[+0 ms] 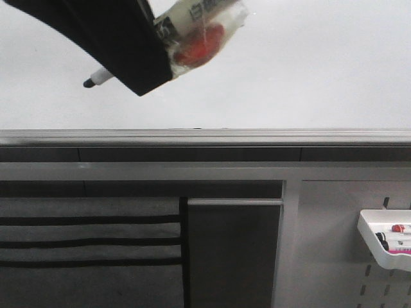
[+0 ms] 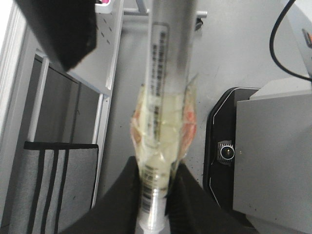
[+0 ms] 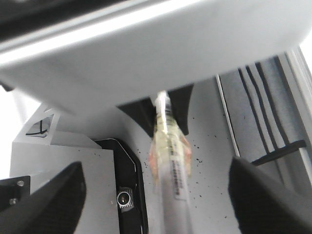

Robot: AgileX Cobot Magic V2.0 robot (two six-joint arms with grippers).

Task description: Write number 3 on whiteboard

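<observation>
Across the whiteboard [image 1: 289,70] no number 3 shows yet, so writing has not begun. Next, the right tool must close on the marker's free end. Left tool [image 2: 155,195] grips the taped marker, angled down-left. Right tool [image 3: 156,195] stands open, near, lined up to take hold.

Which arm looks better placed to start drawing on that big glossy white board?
The left. The left gripper is shut on the tape-wrapped marker, its black tip in front of the blank glossy whiteboard. The right gripper is open, gripping nothing.
</observation>
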